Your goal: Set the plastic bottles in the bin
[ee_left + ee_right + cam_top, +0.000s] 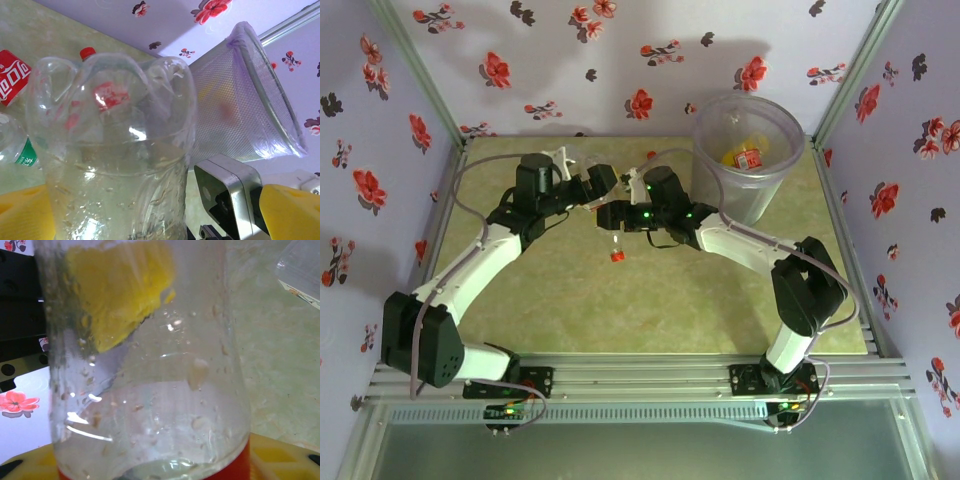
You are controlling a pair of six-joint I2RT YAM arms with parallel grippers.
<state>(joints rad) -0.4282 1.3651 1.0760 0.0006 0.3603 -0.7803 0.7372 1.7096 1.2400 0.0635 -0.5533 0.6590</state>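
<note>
The right end effector (150, 467) pinches the clear bottle (150, 390) low between its yellow pads (280, 455), while the left end effector (160, 220) stands wide around the same bottle, its fingers (292, 210) not pressing it. The bin (250, 100) stands ahead and to the right of the left end effector. Held by one pinch alone, the thin, slick wall could buckle and slip free, or catch on those open fingers when swung towards the bin

Floral lilac walls (620, 60), green marbled tabletop (620, 310)
</note>
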